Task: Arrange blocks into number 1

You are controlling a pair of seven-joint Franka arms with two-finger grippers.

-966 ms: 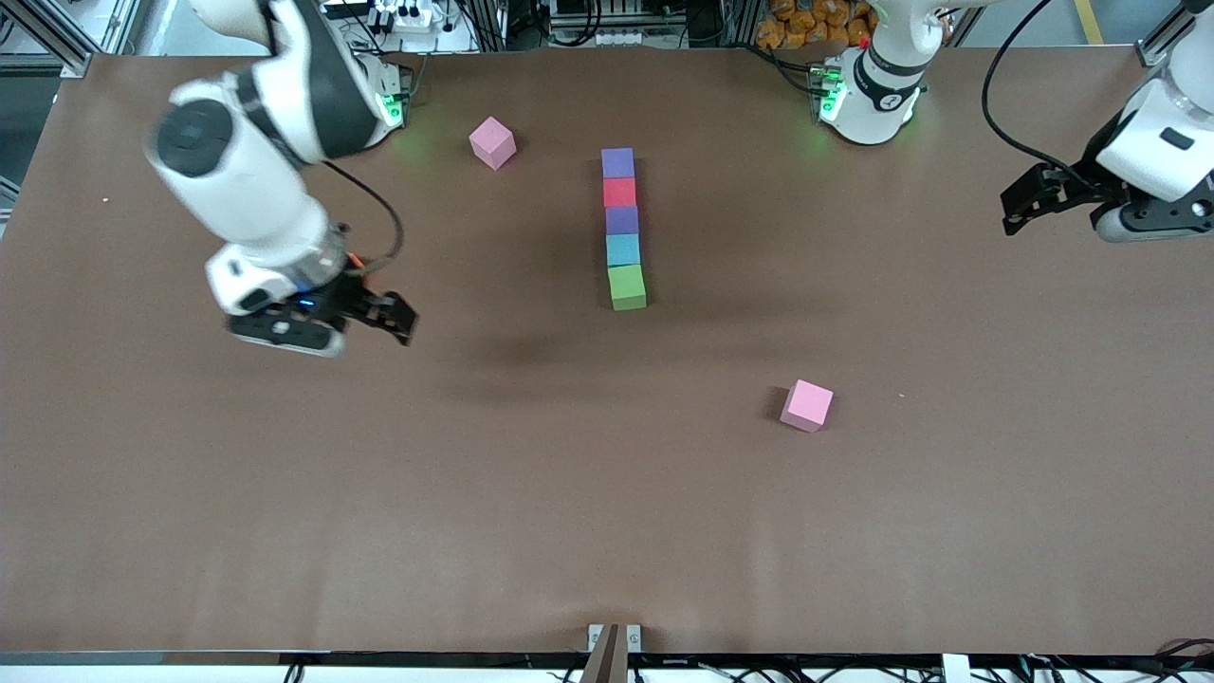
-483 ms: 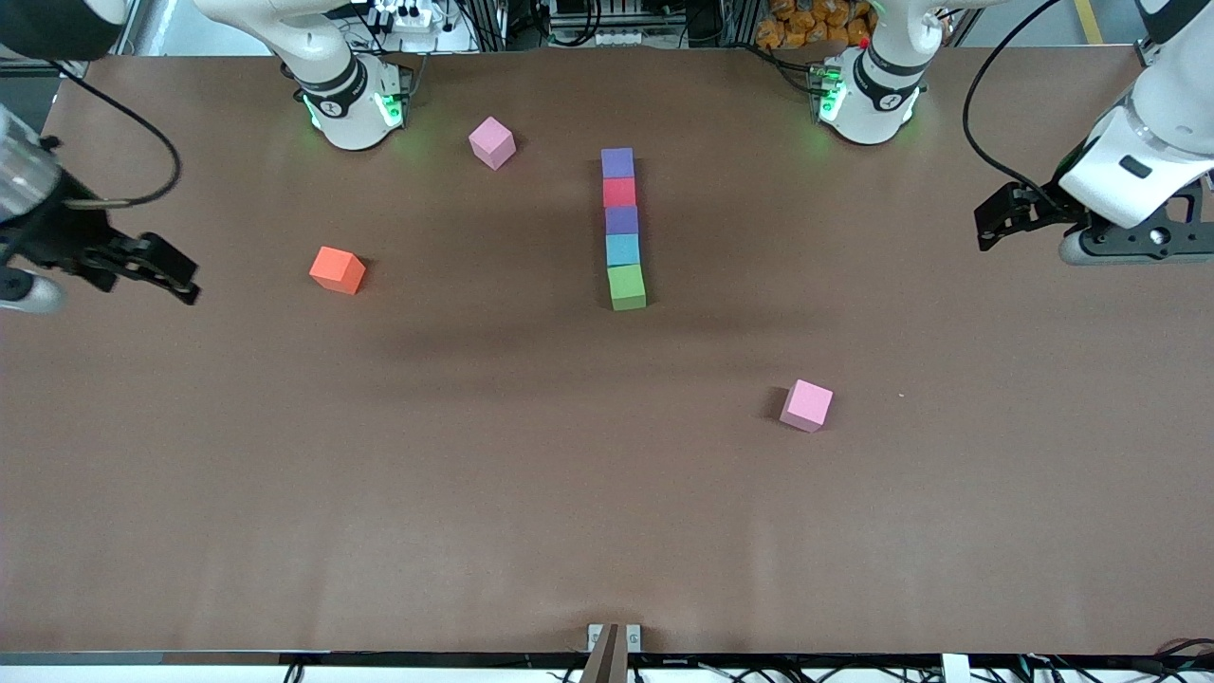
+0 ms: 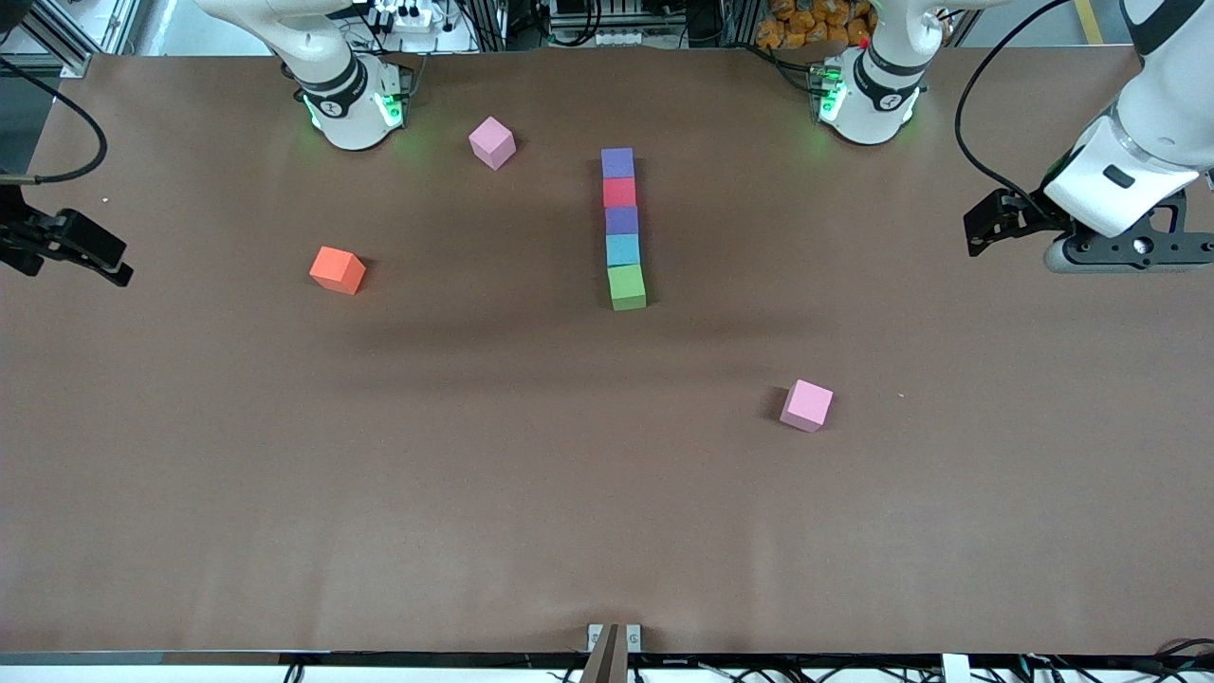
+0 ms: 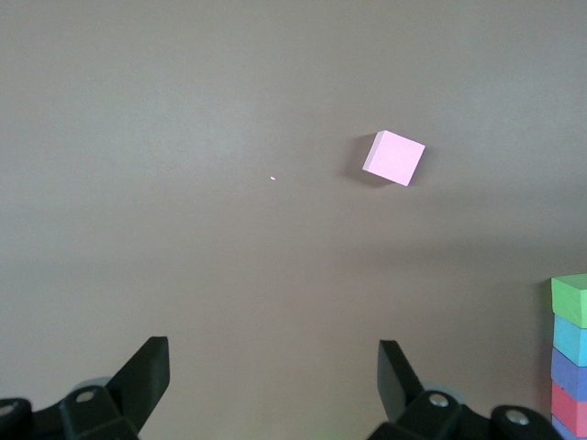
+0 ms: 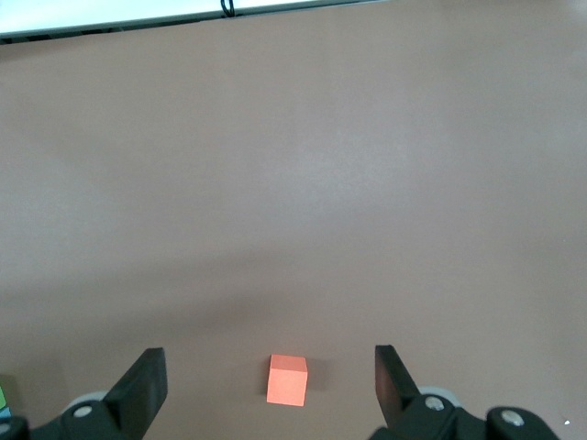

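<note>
The left gripper [image 4: 272,385] has its fingers [image 4: 147,367] spread wide apart with nothing between them and nothing touched; only bare table [image 4: 183,137] shows in the gap. It hangs in the air over the left arm's end of the table [image 3: 569,493], seen in the front view as a dark claw [image 3: 986,223]. Out from its fingertips, a pink cube [image 4: 393,158] lies flat on the table, well apart from the gripper, sitting nearer to the front camera [image 3: 807,405] than the row of blocks.

The right gripper [image 5: 271,380] also holds its fingers [image 5: 145,380] wide apart and empty, touching nothing. It hangs over the right arm's end of the table [image 3: 90,254]. Between its fingers in the right wrist view, but down on the table and clear of them, an orange cube [image 5: 286,379] rests alone [image 3: 337,269].

The blocks [image 3: 621,228] sit midway between the two grippers, well apart from both. They form one straight line, each touching the next: a purple block [image 3: 617,162] farthest from the front camera, then the red block [image 3: 619,192], the second purple block [image 3: 621,220], the light blue block [image 3: 623,249], and the green block [image 3: 627,286] nearest the camera. The line's end shows at the edge of the left wrist view, green block [image 4: 570,298] uppermost.

A second pink cube [image 3: 492,142] lies close to the right arm's base [image 3: 351,104].
</note>
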